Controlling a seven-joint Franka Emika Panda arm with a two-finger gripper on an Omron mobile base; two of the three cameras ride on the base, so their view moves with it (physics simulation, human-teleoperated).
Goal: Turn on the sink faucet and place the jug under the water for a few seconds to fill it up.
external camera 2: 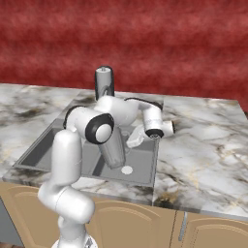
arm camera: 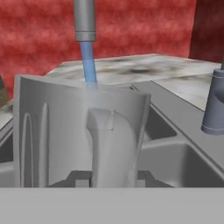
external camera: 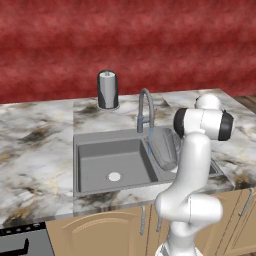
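Observation:
The translucent grey jug [arm camera: 83,131] sits close in the hand view, its looped handle between the finger tips of my gripper [arm camera: 111,177], which is shut on it. A thin blue stream of water [arm camera: 89,63] drops from the spout of the sink faucet [arm camera: 85,19] into the jug's mouth. In the left base view the jug [external camera: 165,150] hangs tilted over the right part of the sink [external camera: 100,160], under the faucet [external camera: 145,107], with the water [external camera: 149,142] running at its rim. From the right, my gripper [external camera 2: 136,138] holds the jug [external camera 2: 115,147] above the sink [external camera 2: 140,164].
A paper towel holder stands on the marble counter behind the sink, left of the faucet. A red wall backs the counter. The faucet's base post [arm camera: 214,105] rises at the right of the hand view. Wooden cabinet doors [external camera: 100,232] lie below the counter.

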